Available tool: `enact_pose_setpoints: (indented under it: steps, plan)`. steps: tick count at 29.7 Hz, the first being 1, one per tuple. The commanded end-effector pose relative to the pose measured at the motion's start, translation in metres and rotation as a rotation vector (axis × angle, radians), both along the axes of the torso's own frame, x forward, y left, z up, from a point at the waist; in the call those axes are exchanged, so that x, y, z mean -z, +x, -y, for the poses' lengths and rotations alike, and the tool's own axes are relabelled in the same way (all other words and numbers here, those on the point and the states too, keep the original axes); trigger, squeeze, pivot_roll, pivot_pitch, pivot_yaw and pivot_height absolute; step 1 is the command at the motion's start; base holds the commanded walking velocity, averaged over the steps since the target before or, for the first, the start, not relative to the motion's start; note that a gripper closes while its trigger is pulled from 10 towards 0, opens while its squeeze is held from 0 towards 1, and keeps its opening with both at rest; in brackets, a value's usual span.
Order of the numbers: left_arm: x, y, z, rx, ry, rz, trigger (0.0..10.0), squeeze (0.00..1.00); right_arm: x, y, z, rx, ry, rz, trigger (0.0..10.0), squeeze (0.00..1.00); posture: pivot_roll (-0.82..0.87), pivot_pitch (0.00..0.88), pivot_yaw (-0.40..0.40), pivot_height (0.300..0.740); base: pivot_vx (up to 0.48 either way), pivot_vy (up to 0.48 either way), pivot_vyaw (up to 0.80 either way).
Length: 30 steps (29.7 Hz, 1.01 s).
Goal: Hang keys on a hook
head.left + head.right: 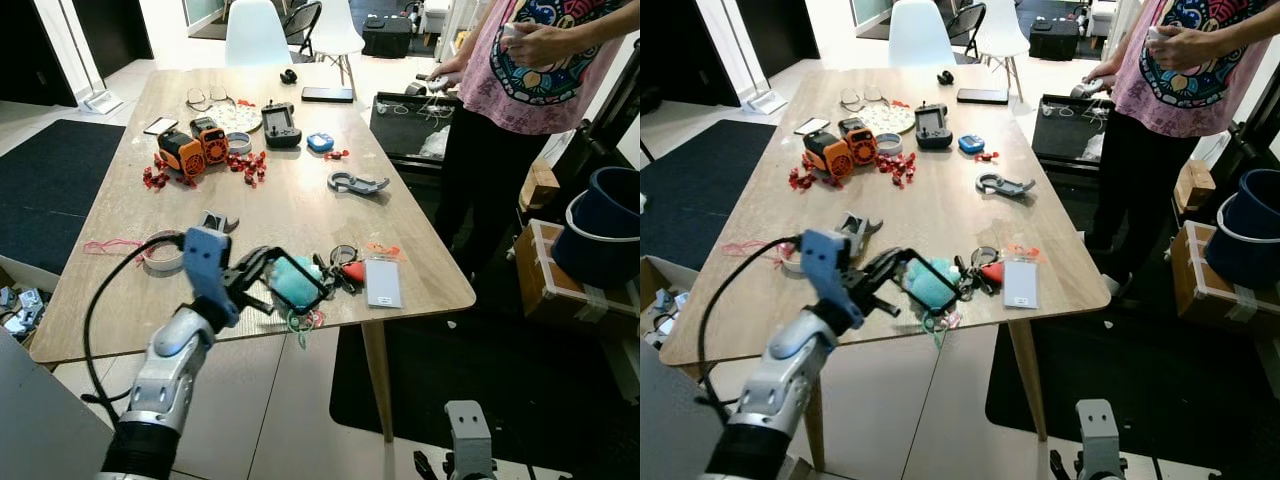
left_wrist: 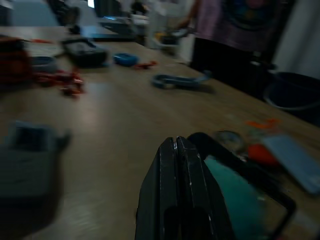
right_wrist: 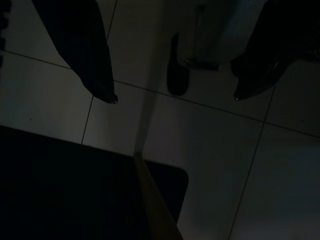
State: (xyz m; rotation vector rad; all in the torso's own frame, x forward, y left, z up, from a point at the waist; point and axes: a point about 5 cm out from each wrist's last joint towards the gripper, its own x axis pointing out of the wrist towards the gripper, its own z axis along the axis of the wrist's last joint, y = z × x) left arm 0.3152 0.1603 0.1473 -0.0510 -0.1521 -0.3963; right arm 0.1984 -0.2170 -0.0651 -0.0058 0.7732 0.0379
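wood is what the long table [image 1: 300,205] is made of, and it is being crowded by small things: orange tools [image 1: 195,147], red bits [image 1: 245,165], a grey hook tool [image 1: 356,183] and a white card [image 1: 382,282]. a person in a pink shirt [image 1: 545,70] is standing at the far right side. the left arm is being held up from below, bent and stretched forward over the near edge. the left gripper [image 1: 290,282] is being held around a teal fluffy key charm [image 1: 296,283], with one finger on each side; whether it is being squeezed cannot be told. the keys [image 1: 338,268] are lying flat near the front edge, stretched sideways from the charm toward the card. the right gripper [image 3: 172,97] is hanging low over the tiled floor [image 3: 210,150], fingers spread wide.
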Motion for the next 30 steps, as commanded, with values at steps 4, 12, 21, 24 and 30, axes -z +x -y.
enact_pose_setpoints:
  steps: [4, 12, 21, 24, 30]
  plan:
    - [-0.006, 0.005, -0.013, -0.082, 0.026, 0.039, 0.0, 0.00, 0.002, -0.004, 0.002, 0.015, 0.004, -0.015, 10.0, 0.00, 0.03, 0.095, -0.004, 0.740, 0.000, 0.000, 0.00]
    - [0.008, 0.007, -0.012, -0.107, 0.080, 0.006, 0.0, 0.00, 0.003, -0.006, 0.002, 0.017, 0.006, -0.016, 10.0, 0.00, 0.02, 0.096, 0.001, 0.740, 0.000, 0.000, 0.00]
    - [0.028, -0.003, -0.016, -0.068, 0.157, -0.025, 0.0, 0.00, 0.003, -0.006, 0.003, 0.020, 0.003, -0.019, 10.0, 0.00, 0.02, 0.097, -0.002, 0.740, 0.000, 0.000, 0.00]
    - [0.030, -0.003, -0.017, -0.064, 0.178, -0.019, 0.0, 0.00, 0.003, -0.006, 0.003, 0.019, 0.002, -0.018, 10.0, 0.00, 0.02, 0.099, -0.003, 0.740, 0.000, 0.000, 0.00]
    - [0.030, -0.003, -0.018, -0.070, 0.200, -0.015, 3.6, 0.00, 0.002, -0.005, 0.003, 0.016, 0.002, -0.014, 10.0, 0.00, 0.02, 0.099, -0.005, 0.740, 0.000, 0.000, 0.00]
